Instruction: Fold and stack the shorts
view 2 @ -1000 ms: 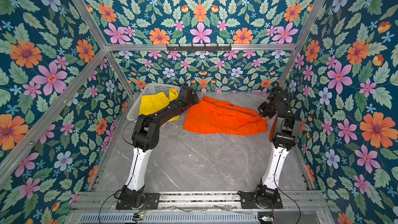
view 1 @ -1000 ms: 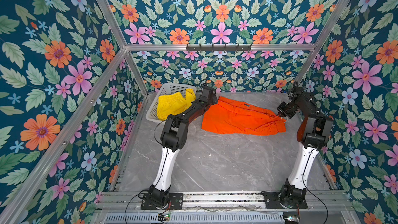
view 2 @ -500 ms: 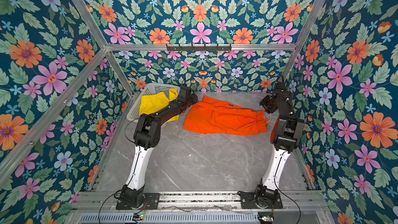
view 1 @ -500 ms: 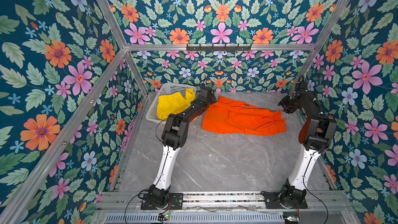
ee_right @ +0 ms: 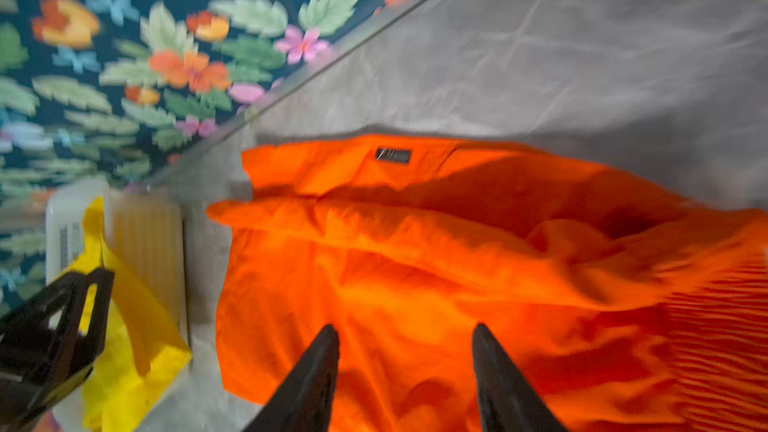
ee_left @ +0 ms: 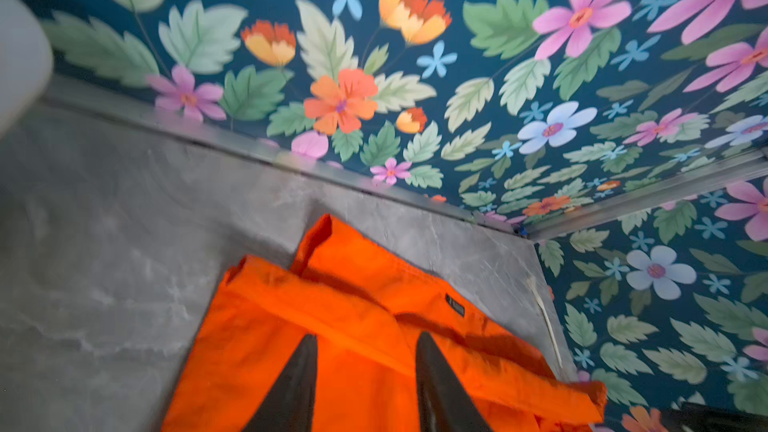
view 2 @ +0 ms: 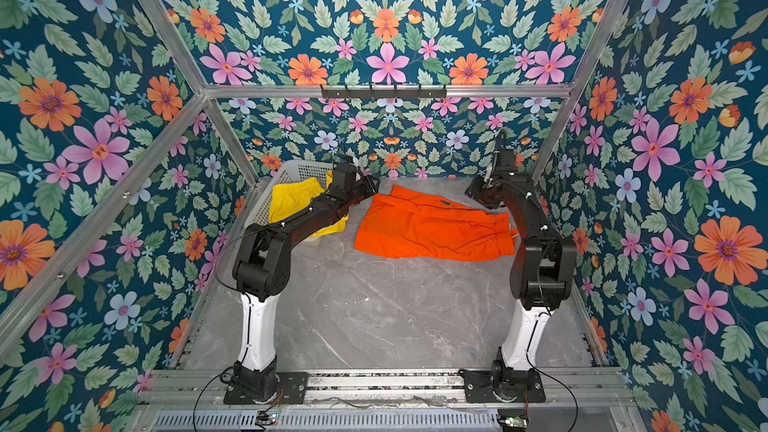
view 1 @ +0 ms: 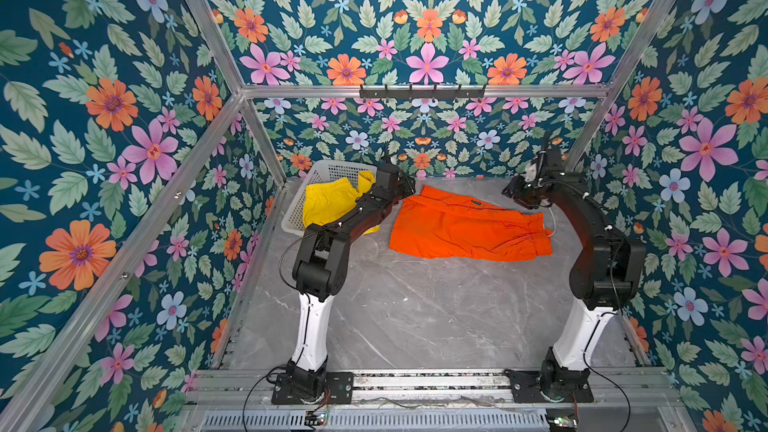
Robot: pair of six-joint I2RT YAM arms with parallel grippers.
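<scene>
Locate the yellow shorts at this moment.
In both top views the yellow shorts drape over the white basket in the far left corner of the table, just left of the orange shorts.

- The yellow shorts (view 1: 328, 207) are crossed by the left arm (view 1: 365, 209) in both top views, which hides part of them.
- The basket (view 1: 332, 170) has most of its inside covered by the yellow shorts.
- The label (ee_right: 393, 155) on the orange shorts (ee_right: 415, 276) is smeared by blur in the right wrist view and too small to read in both top views.
- The orange shorts are cut off by the bottom edge of both wrist views.
</scene>
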